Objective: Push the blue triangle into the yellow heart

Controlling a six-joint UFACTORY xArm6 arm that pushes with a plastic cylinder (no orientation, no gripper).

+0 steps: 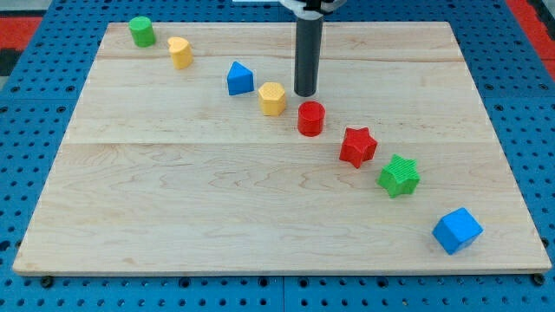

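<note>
A blue cube (457, 230) is sitting nearest the view's bottom, at the right of the wooden board (217, 217). Going farther up and leftward, a green star (399, 175) and a red star (357, 146) are lying just beside each other, and a red cylinder (310, 118) is standing a little beyond them. My tip (305, 93) is resting on the board just above that red cylinder (a plain rod, so there are no jaws to be apart or together) and just right of the yellow hexagon (272, 98). The blue triangle (240, 79) is sitting left of the hexagon, near it but apart. The yellow heart (179, 52) is lying farther up-left, clear of the triangle. A green cylinder (142, 31) is standing farthest, near the top-left corner.
</note>
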